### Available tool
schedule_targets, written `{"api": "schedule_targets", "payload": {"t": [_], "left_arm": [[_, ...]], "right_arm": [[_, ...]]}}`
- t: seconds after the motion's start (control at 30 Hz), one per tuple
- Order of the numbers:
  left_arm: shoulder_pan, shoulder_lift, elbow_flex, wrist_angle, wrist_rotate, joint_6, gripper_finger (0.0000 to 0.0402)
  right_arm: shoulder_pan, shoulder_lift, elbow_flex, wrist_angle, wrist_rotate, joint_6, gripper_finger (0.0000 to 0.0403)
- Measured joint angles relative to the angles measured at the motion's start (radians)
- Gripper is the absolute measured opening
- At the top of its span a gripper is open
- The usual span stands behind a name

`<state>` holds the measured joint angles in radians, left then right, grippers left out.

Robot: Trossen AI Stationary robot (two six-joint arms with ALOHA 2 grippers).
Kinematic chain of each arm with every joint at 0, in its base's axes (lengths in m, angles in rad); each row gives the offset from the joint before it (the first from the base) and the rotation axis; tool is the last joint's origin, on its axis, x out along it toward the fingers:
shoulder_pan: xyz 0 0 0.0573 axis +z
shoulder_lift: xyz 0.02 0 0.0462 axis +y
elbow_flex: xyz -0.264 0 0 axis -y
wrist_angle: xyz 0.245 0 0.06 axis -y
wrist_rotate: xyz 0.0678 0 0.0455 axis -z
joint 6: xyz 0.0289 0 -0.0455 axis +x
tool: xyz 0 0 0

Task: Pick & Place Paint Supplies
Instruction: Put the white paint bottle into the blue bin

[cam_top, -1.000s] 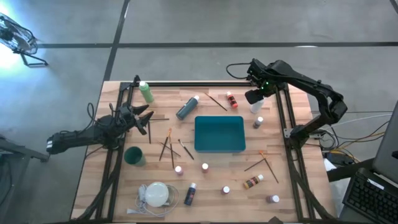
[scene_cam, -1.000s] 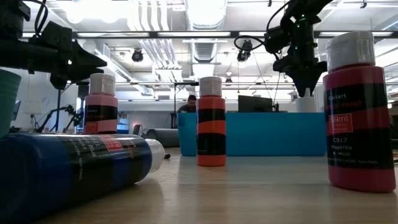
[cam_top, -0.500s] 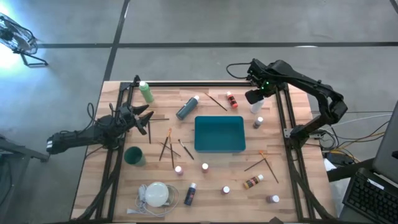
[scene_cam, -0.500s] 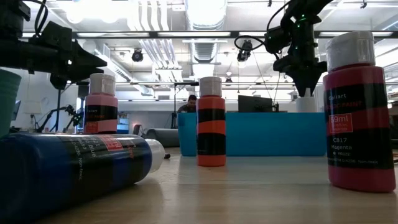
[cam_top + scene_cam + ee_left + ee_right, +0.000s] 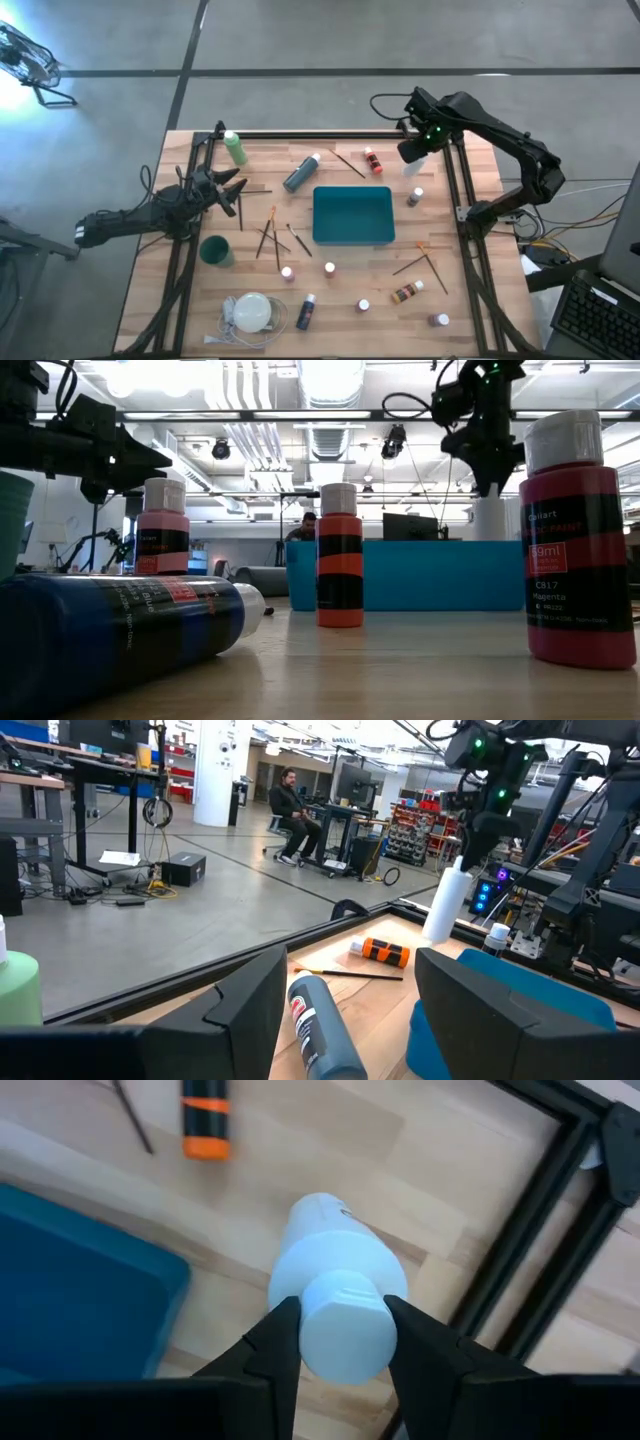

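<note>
My right gripper [image 5: 412, 155] is near the table's far right corner, shut on a white paint bottle [image 5: 330, 1250]. The low view shows that bottle [image 5: 488, 520] behind the teal tray [image 5: 352, 215]. My left gripper [image 5: 228, 190] hovers open over the table's left side, touching nothing, its fingers spread in the left wrist view [image 5: 350, 1010]. A green bottle [image 5: 235, 148] stands upright, and a grey-blue bottle [image 5: 301, 172] and a red-orange bottle [image 5: 373, 160] lie on their sides on the far part of the wood. Thin brushes [image 5: 270, 235] lie left of the tray. My right gripper pinches the white bottle's cap [image 5: 345, 1305] between its two fingers [image 5: 278, 1342], coming from above and pointing down. The bottle [image 5: 443, 905] hangs below the fingers, slightly tilted, and looks lifted clear of the wood in the left wrist view.
Small upright bottles [image 5: 363, 304] and more brushes [image 5: 425, 262] are scattered over the near half. A teal cup [image 5: 215, 250] and a white disc with a cord [image 5: 252, 312] sit near left. Black frame rails [image 5: 452, 190] run along the table's sides. A person sits in the room beyond.
My right gripper has risen and shifted slightly toward the table's right edge, staying shut on the cap. The white bottle has gone up with it, standing higher above the tray's rim in the low view.
</note>
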<state>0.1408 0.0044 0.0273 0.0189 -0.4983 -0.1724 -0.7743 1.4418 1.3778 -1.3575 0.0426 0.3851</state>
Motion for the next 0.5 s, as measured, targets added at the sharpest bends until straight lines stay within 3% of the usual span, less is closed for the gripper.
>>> {"api": "schedule_targets", "payload": {"t": [0.5], "left_arm": [[0.0, 0.0, 0.0, 0.0, 0.0, 0.0, 0.0227]], "right_arm": [[0.052, -0.007, 0.189, -0.094, -0.026, 0.008, 0.0115]]}}
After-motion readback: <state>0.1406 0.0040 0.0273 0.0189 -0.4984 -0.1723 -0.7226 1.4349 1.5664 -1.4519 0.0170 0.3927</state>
